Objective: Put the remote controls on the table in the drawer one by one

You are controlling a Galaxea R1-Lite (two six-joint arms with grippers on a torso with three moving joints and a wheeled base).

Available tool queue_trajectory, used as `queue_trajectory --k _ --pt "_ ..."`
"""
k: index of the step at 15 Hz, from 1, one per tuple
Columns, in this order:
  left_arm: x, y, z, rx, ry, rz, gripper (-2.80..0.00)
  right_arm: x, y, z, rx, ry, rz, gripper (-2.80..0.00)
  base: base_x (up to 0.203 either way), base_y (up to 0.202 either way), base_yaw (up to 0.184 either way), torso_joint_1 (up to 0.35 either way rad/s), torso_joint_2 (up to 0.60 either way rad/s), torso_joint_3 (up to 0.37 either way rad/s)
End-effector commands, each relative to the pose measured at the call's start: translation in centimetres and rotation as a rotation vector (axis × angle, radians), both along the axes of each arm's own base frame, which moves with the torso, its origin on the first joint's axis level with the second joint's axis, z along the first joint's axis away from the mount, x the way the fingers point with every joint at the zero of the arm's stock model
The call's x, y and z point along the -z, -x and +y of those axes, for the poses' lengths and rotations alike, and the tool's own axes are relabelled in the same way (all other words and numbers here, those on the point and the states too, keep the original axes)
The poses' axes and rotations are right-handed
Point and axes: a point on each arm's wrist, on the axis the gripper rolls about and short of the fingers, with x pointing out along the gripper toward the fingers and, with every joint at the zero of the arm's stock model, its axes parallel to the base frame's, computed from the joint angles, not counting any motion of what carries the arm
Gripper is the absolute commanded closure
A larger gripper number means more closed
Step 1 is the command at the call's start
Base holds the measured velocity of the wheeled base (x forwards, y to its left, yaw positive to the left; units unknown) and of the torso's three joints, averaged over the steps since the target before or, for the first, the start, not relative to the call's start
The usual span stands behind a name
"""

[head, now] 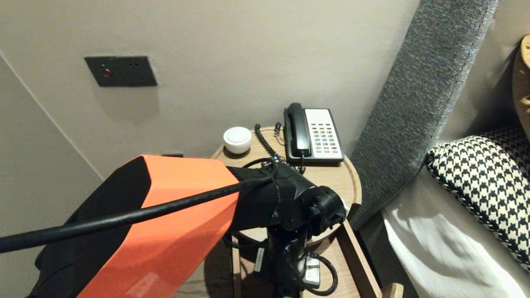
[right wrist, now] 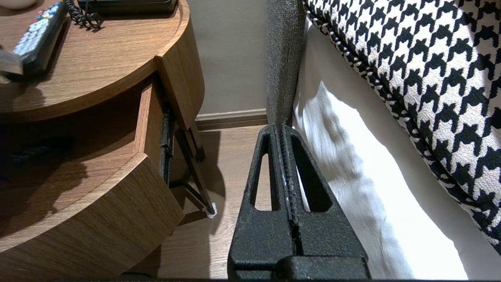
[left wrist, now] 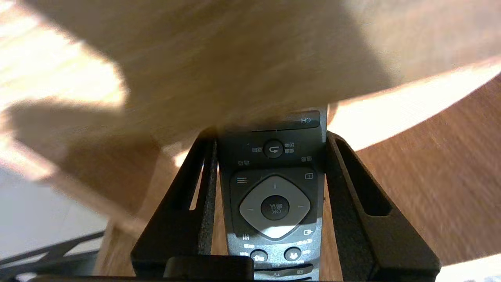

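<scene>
Far left on round wooden surface (head: 331, 178): white jar (head: 237, 139). At near edge, by open drawer (right wrist: 148, 117): left gripper (left wrist: 270, 137), fingers (left wrist: 352, 188) grasping remote (left wrist: 274, 188) by long sides, button face showing. Far side: phone (head: 314, 134). Low between surface and bed (right wrist: 352, 176): right gripper (right wrist: 282, 129), parked, fingers clenched together. Far right: checked pillow (head: 488, 178).

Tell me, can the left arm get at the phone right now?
Probably not to grasp it: the left claw is shut on a remote, down by the open drawer. The phone itself stands unblocked on the tabletop.
</scene>
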Motion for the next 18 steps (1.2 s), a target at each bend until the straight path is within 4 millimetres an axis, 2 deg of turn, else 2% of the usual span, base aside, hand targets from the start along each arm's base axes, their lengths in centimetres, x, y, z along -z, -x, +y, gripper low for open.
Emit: queue_trajectory --k 1,18 --pt "0.63 -0.13 -0.27 -0.004 -0.002 0.001 0.0 1.11 -0.32 0.0 0.0 0.0 0.039 0.0 0.0 0.0 0.0 0.0 0.0 0.0" --pt "0.01 -0.23 -0.44 -0.014 0.023 -0.043 0.0 1.11 -0.32 0.0 0.0 0.0 0.039 0.0 0.0 0.0 0.0 0.0 0.0 0.0"
